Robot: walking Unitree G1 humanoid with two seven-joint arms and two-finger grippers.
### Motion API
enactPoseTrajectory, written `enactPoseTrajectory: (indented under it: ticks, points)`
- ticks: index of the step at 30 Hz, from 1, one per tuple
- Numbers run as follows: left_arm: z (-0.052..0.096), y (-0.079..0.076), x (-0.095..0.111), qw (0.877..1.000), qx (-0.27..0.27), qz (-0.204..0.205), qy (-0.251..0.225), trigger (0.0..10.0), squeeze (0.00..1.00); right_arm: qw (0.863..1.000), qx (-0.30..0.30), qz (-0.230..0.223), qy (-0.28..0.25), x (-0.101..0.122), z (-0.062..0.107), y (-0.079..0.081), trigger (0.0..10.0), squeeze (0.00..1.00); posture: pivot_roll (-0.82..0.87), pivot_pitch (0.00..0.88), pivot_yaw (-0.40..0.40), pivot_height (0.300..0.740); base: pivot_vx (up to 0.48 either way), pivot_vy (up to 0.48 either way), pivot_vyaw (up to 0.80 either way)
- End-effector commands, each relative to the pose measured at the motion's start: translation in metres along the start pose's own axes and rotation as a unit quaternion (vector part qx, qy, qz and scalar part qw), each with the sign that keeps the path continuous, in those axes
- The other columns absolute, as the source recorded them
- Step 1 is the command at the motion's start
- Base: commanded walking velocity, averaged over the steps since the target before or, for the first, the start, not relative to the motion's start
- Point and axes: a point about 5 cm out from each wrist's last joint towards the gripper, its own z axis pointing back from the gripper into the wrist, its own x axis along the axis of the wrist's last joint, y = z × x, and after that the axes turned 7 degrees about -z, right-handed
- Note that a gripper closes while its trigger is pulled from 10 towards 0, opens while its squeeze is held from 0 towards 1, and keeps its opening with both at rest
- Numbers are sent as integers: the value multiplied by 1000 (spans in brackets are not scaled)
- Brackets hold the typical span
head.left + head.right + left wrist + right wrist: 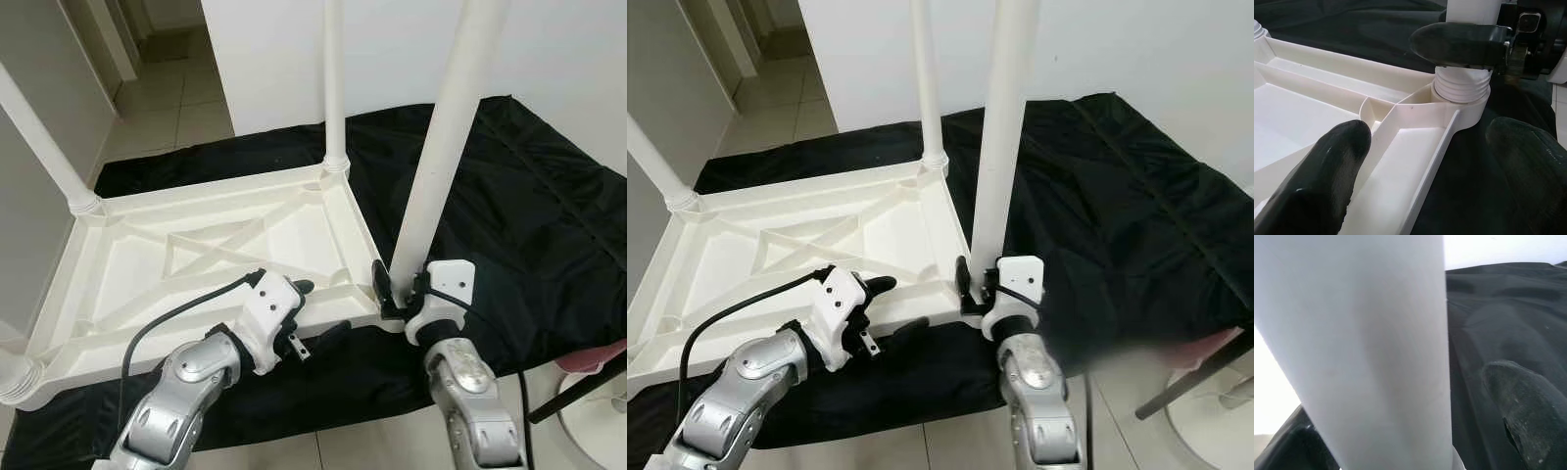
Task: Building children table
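Here, the white plastic table top [211, 255] lies upside down on a black cloth [509, 206] spread over a raised table, its ribbed underside facing up — a rectangular tray with raised walls, diagonal cross-braces and a round socket at each corner. Its long axis runs from my near left toward the far right. 4 legs stand in the corner sockets: the far-left leg [39, 147] leaning away to the left, the far-right leg [334, 83] upright, and the near-right leg [446, 137] rising steeply and tilted slightly to the right. The near-left leg shows only its ringed base, the rest out of view.

My right gripper [404, 287] is open around the near-right leg just above its socket; the left wrist view shows one black finger [1459, 45] reaching across the leg over the ribbed collar [1462, 90]. My left gripper [315, 311] hovers at the near long wall of the table top, its fingers [1317, 181] spread apart — one over the tray's inside, one outside over the cloth.

No brand, label or writing can be read on any part.
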Motion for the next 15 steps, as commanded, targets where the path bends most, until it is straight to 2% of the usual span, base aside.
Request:
enactPoseTrajectory:
  ticks: [1, 2, 5, 8, 14, 15]
  points:
    - [2, 0, -3, 1000, -13, 3, 10, 10000, 0, 1000, 22, -6, -5, 2, 2, 0, 10000, 0, -126, 48, 105, 740, 0, 0, 0]
    - [3, 0, -3, 1000, -13, 4, 11, 10000, 0, 999, 49, 6, -2, 3, 2, -3, 10000, 0, -118, 44, 103, 740, 0, 0, 0]
    - [4, 0, -4, 1000, -14, 4, 12, 10000, 0, 997, 74, 17, 2, 4, 1, -6, 10000, 0, -112, 41, 98, 740, 0, 0, 0]
    - [7, -2, -6, 1000, -19, 3, 16, 10000, 0, 990, 132, 54, 17, 2, -7, -16, 10000, 0, -102, 31, 90, 740, 0, 0, 0]
    - [6, -1, -7, 1000, -20, 3, 17, 10000, 0, 981, 181, 68, 28, -1, -18, -17, 10000, 0, -100, 6, 84, 740, 0, 0, 0]
    - [4, -1, -6, 1000, -22, 0, 14, 10000, 0, 976, 202, 75, 35, -4, -20, -17, 10000, 0, -101, 2, 87, 740, 0, 0, 0]
